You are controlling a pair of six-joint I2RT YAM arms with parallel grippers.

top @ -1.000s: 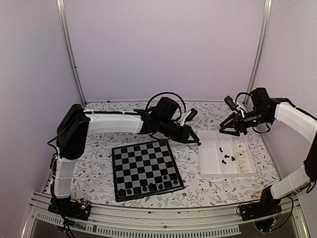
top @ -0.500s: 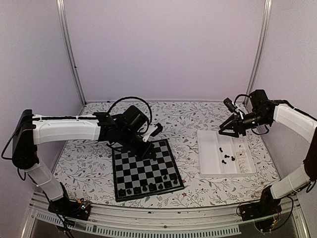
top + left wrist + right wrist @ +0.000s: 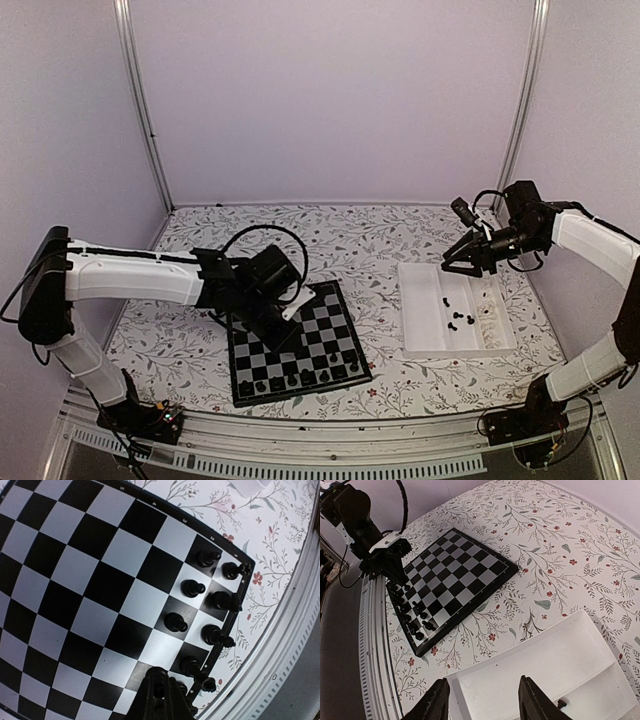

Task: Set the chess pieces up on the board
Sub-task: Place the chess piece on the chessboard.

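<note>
The left arm [image 3: 140,278] lies across the left half of the tabletop [image 3: 380,240]. The left gripper [image 3: 287,338], closed, sits low over the board [image 3: 325,320], just above the chess pieces [image 3: 300,380] that crowd its near rows. The board's far and right squares lie open. A bare strip runs between the board and the tray [image 3: 420,335]. The right gripper [image 3: 458,262] hangs spread over the tray's far end.

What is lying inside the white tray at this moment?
Several black chess pieces lie loose in the white tray. The right gripper hangs above its far end and covers part of the floor there, so anything beneath it is hidden.
</note>
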